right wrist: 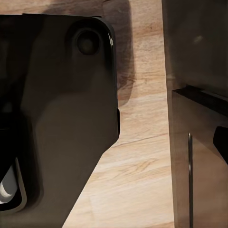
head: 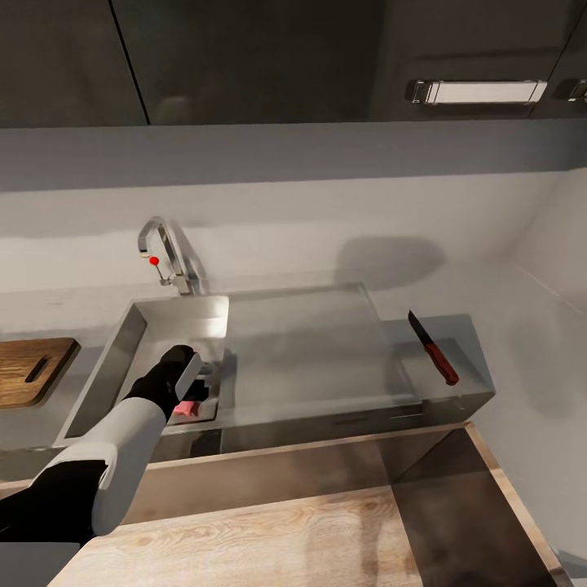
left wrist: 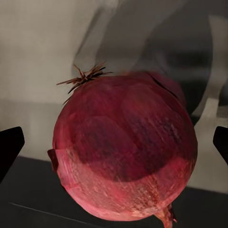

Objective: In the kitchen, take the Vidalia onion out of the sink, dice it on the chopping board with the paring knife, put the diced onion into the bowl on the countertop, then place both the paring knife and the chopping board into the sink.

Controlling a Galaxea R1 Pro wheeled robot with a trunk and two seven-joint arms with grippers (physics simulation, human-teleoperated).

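Observation:
The Vidalia onion (head: pixel 189 406), a dark pinkish-red ball with a dry tuft, lies at the front of the sink (head: pixel 122 350) basin. My left gripper (head: pixel 196 390) reaches down into the basin, open, with the onion (left wrist: pixel 123 147) between its fingertips (left wrist: pixel 9 145), which stand clear of its skin. The paring knife (head: pixel 434 349), red-handled, lies on the countertop (head: pixel 477 367) right of the steel drainer. The chopping board (head: pixel 31 371) rests on the counter left of the sink. A fingertip (right wrist: pixel 222 140) of my right gripper shows over the wood floor. The bowl is out of view.
The chrome tap (head: pixel 167 257) with a red dot stands behind the basin. The flat steel drainer (head: pixel 314 342) lies between basin and knife. Black wall cabinets (head: pixel 269 57) hang above. A grey side wall (head: pixel 546 326) closes the right end.

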